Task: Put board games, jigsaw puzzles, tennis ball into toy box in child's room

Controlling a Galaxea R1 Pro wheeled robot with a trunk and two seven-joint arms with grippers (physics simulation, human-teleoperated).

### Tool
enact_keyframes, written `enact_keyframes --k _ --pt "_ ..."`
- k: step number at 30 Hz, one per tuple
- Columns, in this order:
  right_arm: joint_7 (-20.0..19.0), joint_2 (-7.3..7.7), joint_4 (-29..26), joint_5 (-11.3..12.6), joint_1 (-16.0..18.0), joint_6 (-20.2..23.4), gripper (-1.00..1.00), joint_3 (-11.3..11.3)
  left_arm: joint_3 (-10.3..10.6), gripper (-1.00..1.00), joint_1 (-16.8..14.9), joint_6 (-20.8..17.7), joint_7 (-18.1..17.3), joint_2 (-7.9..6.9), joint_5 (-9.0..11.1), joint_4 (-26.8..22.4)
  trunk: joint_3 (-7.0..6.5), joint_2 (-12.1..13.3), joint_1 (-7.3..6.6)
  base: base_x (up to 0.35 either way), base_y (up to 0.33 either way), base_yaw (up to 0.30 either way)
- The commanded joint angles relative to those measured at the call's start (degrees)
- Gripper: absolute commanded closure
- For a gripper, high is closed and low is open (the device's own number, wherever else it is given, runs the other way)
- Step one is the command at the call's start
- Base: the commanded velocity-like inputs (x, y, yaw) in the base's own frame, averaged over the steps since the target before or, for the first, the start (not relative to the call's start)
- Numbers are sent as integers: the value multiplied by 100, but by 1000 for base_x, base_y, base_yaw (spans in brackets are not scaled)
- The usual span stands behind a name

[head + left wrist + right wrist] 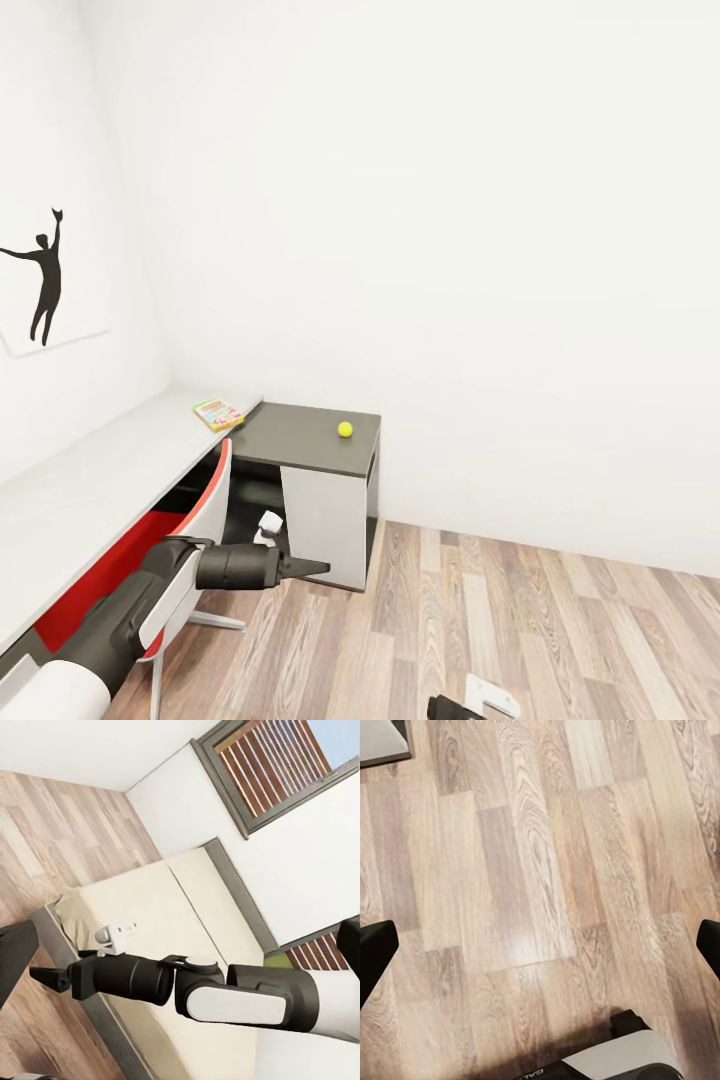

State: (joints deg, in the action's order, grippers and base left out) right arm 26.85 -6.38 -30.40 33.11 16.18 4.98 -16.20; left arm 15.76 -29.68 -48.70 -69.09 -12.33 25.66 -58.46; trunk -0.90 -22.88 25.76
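The print on the board game (pixel 218 413) seems too small to read.

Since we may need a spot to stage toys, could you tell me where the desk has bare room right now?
The white table top is bare from the near end up to the board game by the corner. The dark section is free except for the tennis ball near its far right edge. Tightest: the red chair against the desk beside the left arm.

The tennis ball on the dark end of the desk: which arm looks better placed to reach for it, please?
Probably the left. In the head view the left gripper points toward the desk below the tennis ball, while the right wrist view looks straight down at wooden floor.
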Motion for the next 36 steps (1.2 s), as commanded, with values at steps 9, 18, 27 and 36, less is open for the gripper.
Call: enact_keyframes --k 9,18,27,36 --pt "40 -1 -10 20 2 16 -100 -33 14 -100 -3 -43 5 -6 35 1 3 -5 3 110 -96 0" --pt "-53 -2 -10 13 2 12 -100 -39 -6 -100 -3 -42 15 -8 35 4 3 -5 3 82 -36 0" --pt "-124 -15 -10 -19 0 20 -100 -49 -19 -100 -3 -35 12 -14 44 10 3 -5 3 111 -14 0" --pt "-174 -18 -10 -24 -1 41 -100 -58 -21 -100 -3 -33 18 -15 38 10 3 -5 3 62 -86 0"
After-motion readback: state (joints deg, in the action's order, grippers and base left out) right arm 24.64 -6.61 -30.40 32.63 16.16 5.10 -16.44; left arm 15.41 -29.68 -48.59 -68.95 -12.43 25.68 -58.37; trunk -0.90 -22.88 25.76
